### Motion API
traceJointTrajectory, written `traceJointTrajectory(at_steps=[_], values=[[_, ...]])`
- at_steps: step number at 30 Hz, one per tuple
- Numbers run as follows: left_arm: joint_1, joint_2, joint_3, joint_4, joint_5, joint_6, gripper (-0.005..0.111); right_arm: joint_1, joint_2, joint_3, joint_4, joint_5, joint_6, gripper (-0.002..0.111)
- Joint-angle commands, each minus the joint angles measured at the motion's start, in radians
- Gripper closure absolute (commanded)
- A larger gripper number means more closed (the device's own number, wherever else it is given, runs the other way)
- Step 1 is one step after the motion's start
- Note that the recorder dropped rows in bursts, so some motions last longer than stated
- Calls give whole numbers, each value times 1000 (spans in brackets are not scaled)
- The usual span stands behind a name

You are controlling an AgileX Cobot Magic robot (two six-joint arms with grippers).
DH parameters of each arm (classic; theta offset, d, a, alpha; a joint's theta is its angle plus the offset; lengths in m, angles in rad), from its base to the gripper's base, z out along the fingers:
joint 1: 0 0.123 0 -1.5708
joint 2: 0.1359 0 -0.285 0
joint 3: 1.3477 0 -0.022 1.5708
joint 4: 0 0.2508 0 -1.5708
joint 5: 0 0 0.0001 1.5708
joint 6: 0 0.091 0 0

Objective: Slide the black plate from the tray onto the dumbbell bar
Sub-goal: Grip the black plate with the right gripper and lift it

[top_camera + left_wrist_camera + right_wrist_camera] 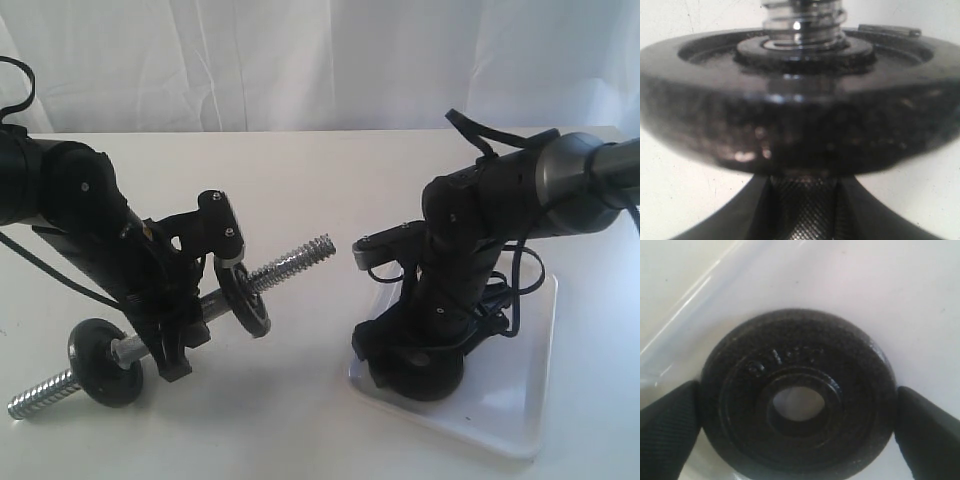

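Observation:
The black plate [805, 357] lies flat in the white tray [520, 400], near its left end. My right gripper [796, 407] is lowered over it and open, one finger on each side of the rim, close to it or just touching. In the exterior view this gripper [415, 372] hides most of the plate. My left gripper [178, 335] is shut on the knurled middle of the dumbbell bar [290, 262] and holds it tilted above the table, its free threaded end pointing at the tray. Two black discs [245, 300] [103, 362] sit on the bar. One of them [800, 120] fills the left wrist view.
The white tabletop [300, 400] lies between the bar's end and the tray. A white curtain [320, 60] hangs behind the table. The right arm's cables [510, 290] hang over the tray. The tray's raised rim [690, 295] runs close beside the plate.

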Motion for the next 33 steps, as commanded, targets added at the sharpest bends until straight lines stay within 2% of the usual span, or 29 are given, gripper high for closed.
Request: traceJointTrajectory(at_steps=[1, 3, 4, 8, 21, 33], values=[[0, -45, -25, -45, -43, -7, 107, -1, 100, -16, 8, 122, 23, 66], [0, -45, -25, -45, -43, -7, 107, -1, 100, -67, 0, 212, 16, 103], [0, -45, -25, -45, -43, -7, 107, -1, 100, -94, -26, 246, 10, 107], [0, -47, -25, -51, -20, -9, 107, -8, 42, -143, -80, 276, 23, 107], [0, -47, -25, -53, -18, -9, 107, -27, -132, -143, -82, 229, 29, 107], [0, -47, -25, -53, -14, -9, 107, -27, -189, -148, -76, 247, 33, 108]])
